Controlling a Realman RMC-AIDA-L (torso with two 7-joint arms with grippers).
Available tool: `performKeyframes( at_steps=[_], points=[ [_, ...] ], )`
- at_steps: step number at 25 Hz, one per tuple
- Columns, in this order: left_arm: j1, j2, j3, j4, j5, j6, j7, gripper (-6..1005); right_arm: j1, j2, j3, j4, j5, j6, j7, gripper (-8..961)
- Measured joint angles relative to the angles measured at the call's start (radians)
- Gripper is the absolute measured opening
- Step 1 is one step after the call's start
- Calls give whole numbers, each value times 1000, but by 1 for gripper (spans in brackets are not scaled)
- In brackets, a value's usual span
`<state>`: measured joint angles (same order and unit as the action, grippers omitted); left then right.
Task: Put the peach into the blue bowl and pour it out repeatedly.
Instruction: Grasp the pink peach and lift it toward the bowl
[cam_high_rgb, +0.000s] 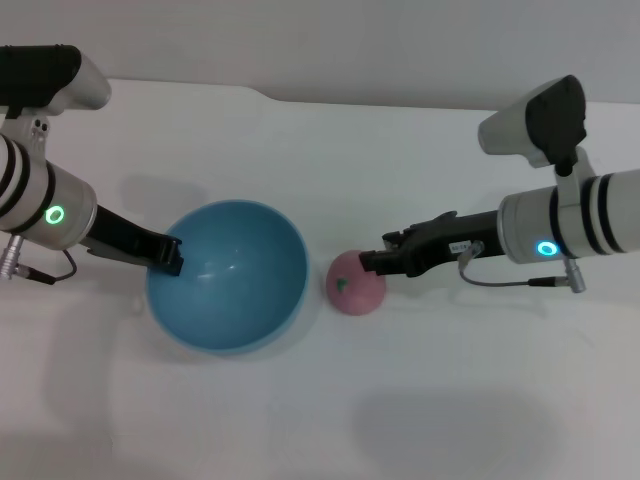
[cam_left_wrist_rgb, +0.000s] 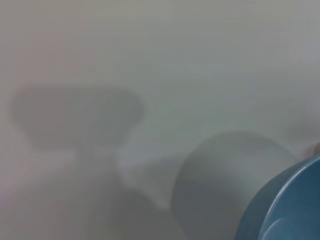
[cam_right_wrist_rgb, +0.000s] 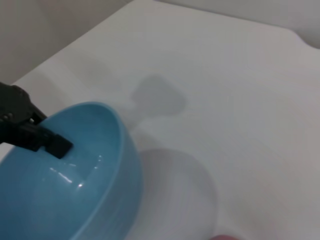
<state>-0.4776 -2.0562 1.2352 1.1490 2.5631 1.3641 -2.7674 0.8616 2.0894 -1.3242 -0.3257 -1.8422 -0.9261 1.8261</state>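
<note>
The blue bowl (cam_high_rgb: 232, 274) sits left of centre, tipped so its empty inside faces up and toward the right. My left gripper (cam_high_rgb: 172, 258) is shut on the bowl's left rim, one finger (cam_right_wrist_rgb: 52, 144) inside the wall. In the left wrist view only the bowl's edge (cam_left_wrist_rgb: 287, 207) shows, with its round shadow on the table. The pink peach (cam_high_rgb: 352, 284) lies just right of the bowl, outside it. My right gripper (cam_high_rgb: 372, 262) reaches in from the right and its tip meets the peach's upper right side. A sliver of the peach (cam_right_wrist_rgb: 223, 237) shows in the right wrist view.
The white table (cam_high_rgb: 330, 150) stretches to a back edge with a step near the top left. The right arm's shadow falls on the table at the front right (cam_high_rgb: 440, 420). No other objects are in view.
</note>
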Motion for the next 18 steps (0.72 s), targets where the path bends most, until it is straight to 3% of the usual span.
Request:
performKeyframes(
  at_steps=[18],
  points=[
    [-14, -2, 24, 0, 0, 1, -11, 0, -30, 1, -542, -5, 452, 216, -2, 451]
  ],
)
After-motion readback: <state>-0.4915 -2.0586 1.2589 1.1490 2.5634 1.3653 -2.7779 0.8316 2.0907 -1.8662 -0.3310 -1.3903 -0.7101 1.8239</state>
